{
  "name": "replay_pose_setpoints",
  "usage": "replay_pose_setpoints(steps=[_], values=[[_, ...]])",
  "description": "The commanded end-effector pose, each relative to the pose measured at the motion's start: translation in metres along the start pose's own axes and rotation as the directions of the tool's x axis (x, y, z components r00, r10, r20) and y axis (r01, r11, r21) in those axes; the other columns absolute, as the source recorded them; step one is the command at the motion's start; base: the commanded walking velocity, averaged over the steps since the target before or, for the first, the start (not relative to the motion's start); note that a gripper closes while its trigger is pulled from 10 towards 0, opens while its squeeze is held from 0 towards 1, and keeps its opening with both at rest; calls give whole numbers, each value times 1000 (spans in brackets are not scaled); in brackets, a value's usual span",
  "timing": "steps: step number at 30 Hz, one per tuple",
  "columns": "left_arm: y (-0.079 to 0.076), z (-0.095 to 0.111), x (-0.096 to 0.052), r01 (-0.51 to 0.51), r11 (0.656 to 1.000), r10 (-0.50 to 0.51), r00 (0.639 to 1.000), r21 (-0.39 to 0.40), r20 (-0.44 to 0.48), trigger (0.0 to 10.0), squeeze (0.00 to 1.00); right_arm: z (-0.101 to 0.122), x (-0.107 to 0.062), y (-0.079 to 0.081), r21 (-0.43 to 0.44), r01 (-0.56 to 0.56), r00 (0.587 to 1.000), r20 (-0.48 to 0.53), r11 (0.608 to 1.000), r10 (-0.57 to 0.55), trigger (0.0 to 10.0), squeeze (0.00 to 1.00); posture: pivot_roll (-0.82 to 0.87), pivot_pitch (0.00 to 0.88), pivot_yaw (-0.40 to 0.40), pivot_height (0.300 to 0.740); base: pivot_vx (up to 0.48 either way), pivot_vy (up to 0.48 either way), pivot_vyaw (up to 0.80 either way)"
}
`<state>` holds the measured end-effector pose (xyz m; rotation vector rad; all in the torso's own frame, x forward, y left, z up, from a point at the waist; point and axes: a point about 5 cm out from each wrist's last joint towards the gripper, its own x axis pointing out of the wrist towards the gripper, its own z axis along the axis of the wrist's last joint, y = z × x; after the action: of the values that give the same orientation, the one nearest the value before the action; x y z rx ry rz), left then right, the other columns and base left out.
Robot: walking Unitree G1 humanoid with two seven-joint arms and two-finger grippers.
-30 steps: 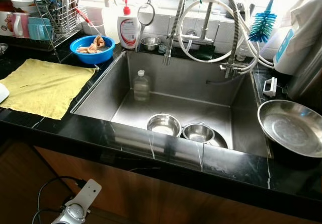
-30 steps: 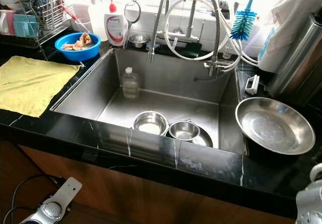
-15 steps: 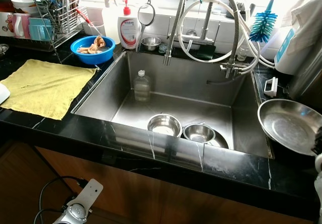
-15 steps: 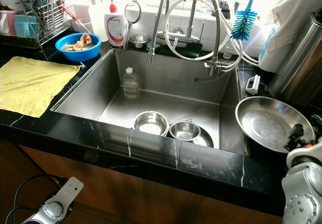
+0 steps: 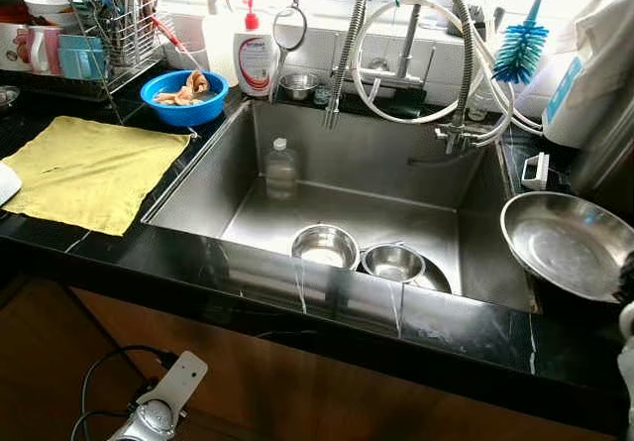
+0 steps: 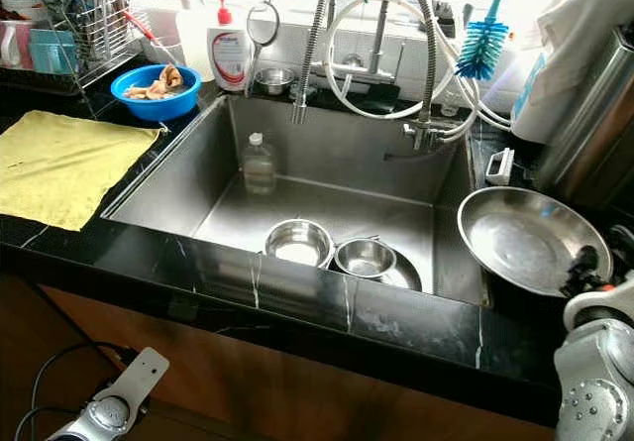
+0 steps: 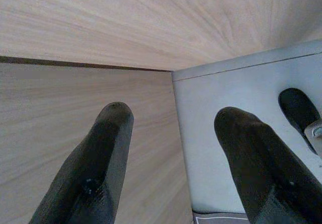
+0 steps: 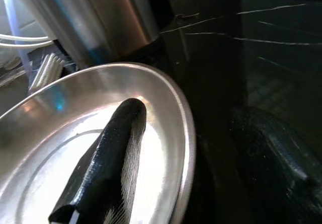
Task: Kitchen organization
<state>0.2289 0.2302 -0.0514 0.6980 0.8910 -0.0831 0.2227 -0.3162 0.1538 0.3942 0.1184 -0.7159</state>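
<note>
- Currently the right gripper (image 8: 188, 183) sits at the near right edge of the steel plate (image 6: 525, 238), fingers parted, one over the plate's inside and one outside the rim; nothing is pinched yet.
- The plate rests on the black countertop (image 5: 119, 253) at its right end, just beside the sink (image 5: 198, 188), partly overhanging the sink's right edge.
- The left gripper (image 7: 173, 148) hangs low by the wooden cabinet front, fingers apart and empty, idle.
- In the sink, along its near wall: two small steel bowls (image 5: 324, 246) side by side, the right one apparently on a flat plate, though the rim hides most of it. A clear bottle (image 5: 279, 168) stands at the sink's far left corner.
- On the countertop left of the sink: a yellow cloth (image 5: 84, 168) spread flat, a blue bowl (image 5: 183, 97) with scraps near the far edge.
- Progress, as a judgement: early. No item looks put away; the plate grasp is being set up, and the bowls and bottle are left.
</note>
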Motion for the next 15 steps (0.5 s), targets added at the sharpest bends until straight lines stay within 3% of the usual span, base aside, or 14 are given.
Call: replay_pose_setpoints(steps=[1,9,15], values=[[-4,-1,0,9,1000,-9,1000,-5,-1,10000,0,1,1,1,21,6,1000,4,1000,-7,10000,0,-37,0,-30,740,0,0,0],[-3,2,0,7,1000,-7,1000,0,12,10000,0,-1,3,4,49,-4,1000,-10,999,4,10000,0,-34,0,-27,740,0,0,0],[-2,5,0,-1,1000,1,1000,-3,20,10000,0,-6,4,13,92,-70,996,-54,993,75,10000,0,-29,0,-29,740,0,0,0]])
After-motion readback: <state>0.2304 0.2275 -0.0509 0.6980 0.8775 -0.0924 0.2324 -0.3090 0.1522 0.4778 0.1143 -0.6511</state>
